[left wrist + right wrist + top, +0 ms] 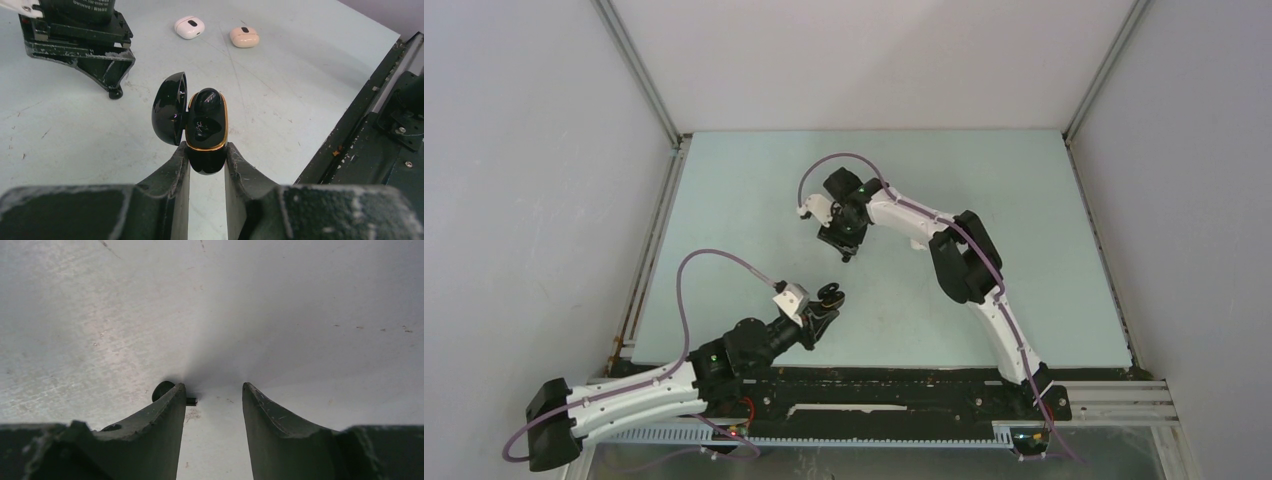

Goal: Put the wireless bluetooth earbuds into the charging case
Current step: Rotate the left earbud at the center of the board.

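My left gripper [206, 156] is shut on the black charging case [206, 145], which has a gold rim and an open lid [169, 107]. It holds the case above the table, and a black earbud [207, 101] sits in the case's far socket. The case also shows in the top view [829, 293]. My right gripper [214, 390] is open, low over the table. A loose black earbud [162, 389] lies at the tip of its left finger [170, 415], partly hidden, with only its stem end poking into the gap. A white charging case and a beige charging case lie on the table further off.
The right gripper's body [80, 45] stands just beyond and left of the held case. The table's black front rail [370, 115] runs along the right of the left wrist view. Grey walls enclose the pale green table [754, 190].
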